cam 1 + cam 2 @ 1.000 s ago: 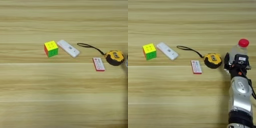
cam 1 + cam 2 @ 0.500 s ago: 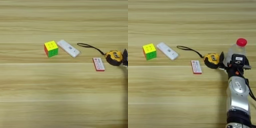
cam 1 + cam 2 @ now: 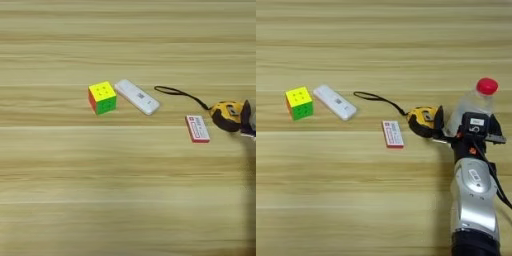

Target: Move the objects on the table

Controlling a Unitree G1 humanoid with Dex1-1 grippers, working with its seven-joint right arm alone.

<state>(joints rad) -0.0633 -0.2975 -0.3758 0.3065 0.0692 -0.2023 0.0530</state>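
The table fills both views, a light-tan wood surface w/ horizontal grain lines.

In the right eye view, the puzzle cube sits at the left, about mid-height, yellow face up w/ green and red-orange sides showing. Just right of it, apart by a small gap, lies the long white bar, set diagonal from upper left to lower right. The small red-and-white pack lies flat near the frame center, a bit lower than the others. The tape measure is to the right of the pack, near it but not touching; its black strap runs up-left in a thin loop toward the bar and ends before reaching it.

The bottle stands upright at the right side, clear body w/ red cap at top. The silver forearm comes in from the bottom right of the frame. The right gripper is at the lower part of the bottle; one black finger shows at the bottle's left side, between bottle and tape measure (it looks touching the tape measure's right end, but I cannot be sure). The other finger shows at the right side of the wrist block, so the gripper is wide open and does not clamp the bottle.
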